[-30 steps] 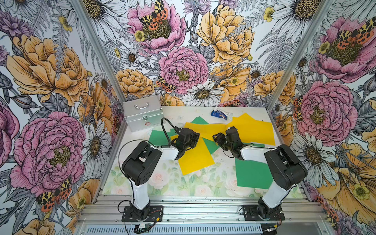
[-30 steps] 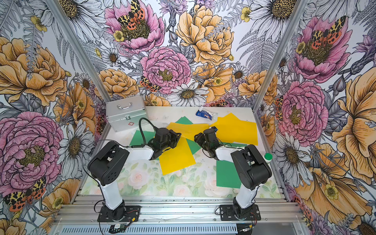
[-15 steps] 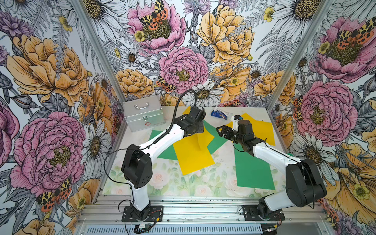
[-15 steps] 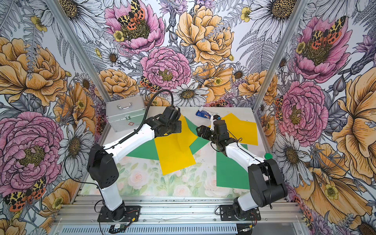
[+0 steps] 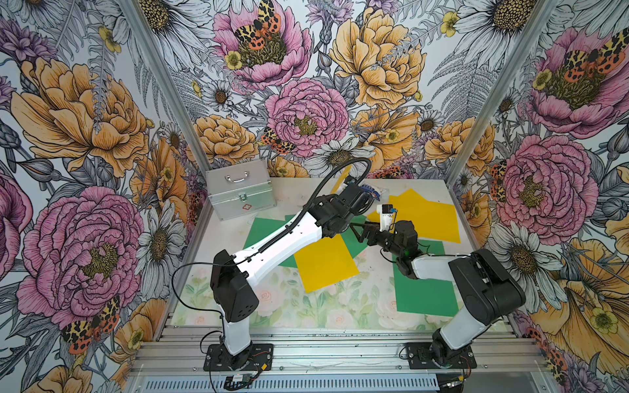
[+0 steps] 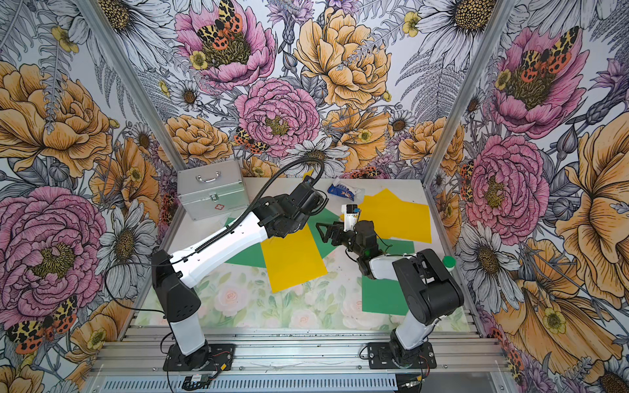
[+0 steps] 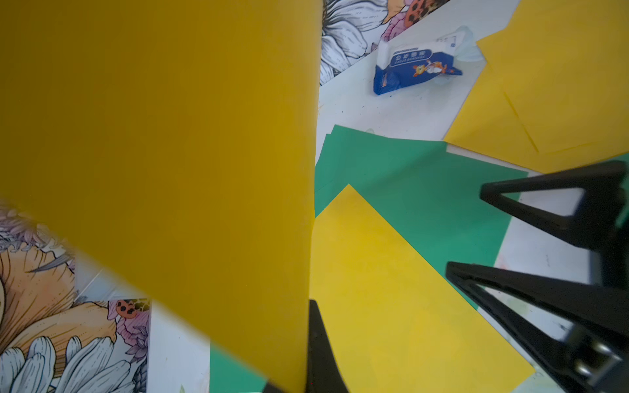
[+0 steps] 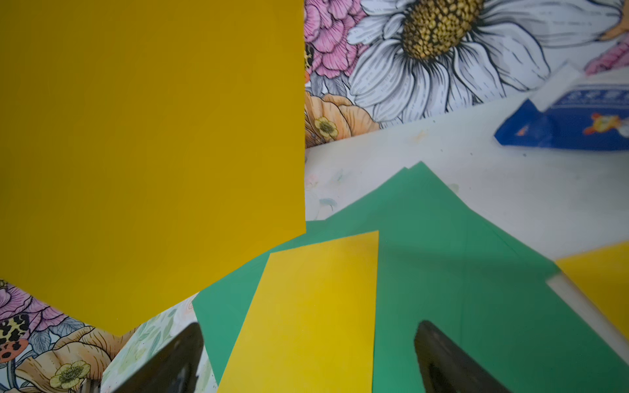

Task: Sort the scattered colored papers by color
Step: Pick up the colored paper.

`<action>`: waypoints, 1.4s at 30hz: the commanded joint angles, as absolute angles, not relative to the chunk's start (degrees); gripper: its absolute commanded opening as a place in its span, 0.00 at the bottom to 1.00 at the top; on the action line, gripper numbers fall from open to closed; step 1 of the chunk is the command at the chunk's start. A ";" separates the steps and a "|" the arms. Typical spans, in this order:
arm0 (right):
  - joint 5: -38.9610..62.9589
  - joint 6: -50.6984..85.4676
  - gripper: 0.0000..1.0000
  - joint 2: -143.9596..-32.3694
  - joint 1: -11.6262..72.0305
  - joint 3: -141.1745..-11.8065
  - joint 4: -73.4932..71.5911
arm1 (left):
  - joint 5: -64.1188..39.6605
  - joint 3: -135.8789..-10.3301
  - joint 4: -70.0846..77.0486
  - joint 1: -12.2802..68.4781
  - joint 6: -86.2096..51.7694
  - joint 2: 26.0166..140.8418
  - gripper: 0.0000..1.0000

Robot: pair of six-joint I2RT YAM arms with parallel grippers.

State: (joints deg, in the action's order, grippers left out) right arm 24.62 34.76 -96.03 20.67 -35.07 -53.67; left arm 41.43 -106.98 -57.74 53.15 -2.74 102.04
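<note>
Left wrist view is showing us the lifted yellow sheet point(image 7: 153, 136) filling much of the left side of the frame, raised off the table point(image 5: 272, 306) with the left gripper point(image 7: 313, 326) clenching one edge. A second ago we were working low over the middle of the table; since then the left arm point(image 5: 282, 238) has been reaching toward the back and raising this sheet clear of the others. We are judging it free of the rest and ready to be carried to the yellow pile point(image 5: 425, 217) lying at the back right. Below it another yellow sheet point(image 5: 325, 263) is lying across the green sheets point(image 5: 262, 228), so the middle is staying unsorted for now. Our right gripper point(image 5: 357, 232) has been spreading its jaws wide and is hovering empty just beside the left one, above the green. A lone green sheet point(image 5: 423, 296) is lying front right; the blue-and-white packet point(image 6: 342, 192) and silver case point(image 5: 240, 192) are sitting at the back
</note>
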 commanded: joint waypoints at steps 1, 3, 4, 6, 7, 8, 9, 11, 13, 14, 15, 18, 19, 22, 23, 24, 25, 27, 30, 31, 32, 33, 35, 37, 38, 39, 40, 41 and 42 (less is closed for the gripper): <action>26.99 32.41 0.97 -97.08 21.38 -34.68 -69.63 | 41.58 -106.83 -58.19 54.94 3.28 95.95 0.00; 27.65 29.95 0.97 -97.05 21.72 -35.15 -69.59 | 38.62 -104.30 -57.05 55.66 4.65 92.78 0.00; 28.10 28.82 0.97 -96.82 21.86 -35.16 -69.89 | 36.88 -102.48 -55.95 55.83 5.06 90.62 0.00; 28.12 27.66 0.97 -95.83 21.87 -34.92 -70.13 | 34.00 -99.30 -54.12 55.77 5.73 86.74 0.00; 28.06 27.09 0.97 -94.68 21.80 -34.54 -70.29 | 33.28 -97.52 -52.92 55.81 5.93 84.56 0.00; 27.98 26.77 0.97 -93.61 21.84 -34.01 -70.65 | 32.67 -95.92 -51.88 55.81 6.18 82.66 0.00; 27.77 26.15 0.97 -92.09 21.85 -33.11 -71.20 | 31.67 -94.11 -50.58 55.79 6.55 80.59 0.00; 27.04 25.47 0.97 -89.91 21.73 -31.31 -73.31 | 30.94 -90.80 -48.13 56.03 7.18 76.98 0.00; 27.89 25.31 0.97 -88.73 21.71 -30.89 -74.53 | 29.77 -87.98 -46.19 56.00 7.43 73.76 0.00; 29.11 25.26 0.97 -88.82 21.70 -31.26 -74.85 | 28.41 -86.93 -45.50 56.08 7.55 72.43 0.00; 30.61 25.68 0.97 -89.23 21.77 -31.98 -75.37 | 27.07 -85.70 -44.50 56.04 7.61 71.13 0.00; 34.18 28.38 0.96 -91.85 21.86 -34.09 -79.52 | 23.22 -83.54 -43.09 56.08 8.13 68.36 0.00; 35.00 28.96 0.96 -92.39 22.09 -35.07 -79.70 | 22.24 -83.18 -43.10 56.07 8.33 67.72 0.00; 36.03 27.33 0.96 -93.06 22.79 -36.80 -79.69 | 20.54 -82.24 -43.11 56.16 8.87 66.24 0.00; 36.43 26.83 0.96 -93.31 22.80 -37.32 -79.69 | 20.10 -81.95 -43.12 56.16 8.95 65.83 0.00; 36.72 26.30 0.96 -93.63 22.89 -37.88 -79.66 | 19.63 -81.63 -43.10 56.16 9.05 65.33 0.00; 36.73 25.49 0.96 -93.76 22.88 -38.28 -79.63 | 19.51 -81.33 -43.13 56.16 9.07 64.81 0.00; 36.38 24.00 0.96 -94.03 22.81 -38.80 -79.64 | 19.63 -80.80 -43.15 56.17 9.14 64.10 0.00; 37.20 23.91 0.95 -94.45 22.68 -39.88 -79.68 | 21.27 -80.14 -43.15 56.07 8.88 63.62 0.00; 37.55 24.39 0.93 -94.40 22.84 -40.24 -79.66 | 22.40 -79.94 -43.00 56.07 8.65 63.63 0.00; 37.85 24.95 0.90 -94.43 22.81 -40.37 -79.67 | 23.22 -79.77 -42.91 56.01 8.45 63.71 0.00; 37.72 25.67 0.86 -94.19 22.85 -40.36 -79.71 | 23.99 -79.64 -42.89 55.78 8.32 63.79 0.00; 37.62 26.70 0.76 -93.75 22.96 -39.96 -79.66 | 25.38 -79.39 -42.73 55.22 7.62 64.06 0.00; 37.40 27.06 0.63 -93.13 23.08 -38.87 -79.70 | 25.19 -79.11 -42.41 54.08 6.70 64.26 0.00; 37.25 27.29 0.58 -92.90 23.10 -38.34 -79.65 | 24.86 -78.82 -42.24 53.57 6.40 64.29 0.00; 37.12 27.42 0.52 -92.38 23.07 -37.75 -79.71 | 24.74 -78.75 -42.10 53.04 6.01 64.27 0.00; 37.19 27.59 0.44 -92.06 23.05 -37.22 -79.71 | 24.49 -78.51 -41.81 52.66 5.74 64.23 0.00; 37.20 27.89 0.39 -91.65 23.10 -36.87 -79.68 | 24.12 -78.28 -41.54 52.48 5.74 64.15 0.00; 37.50 28.22 0.31 -91.34 23.18 -36.65 -79.64 | 23.91 -78.07 -41.19 52.30 5.61 64.12 0.00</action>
State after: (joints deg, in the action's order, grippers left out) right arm 37.04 27.07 -93.06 22.72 -37.74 -78.78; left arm 23.29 -78.78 -43.35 53.04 6.83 64.47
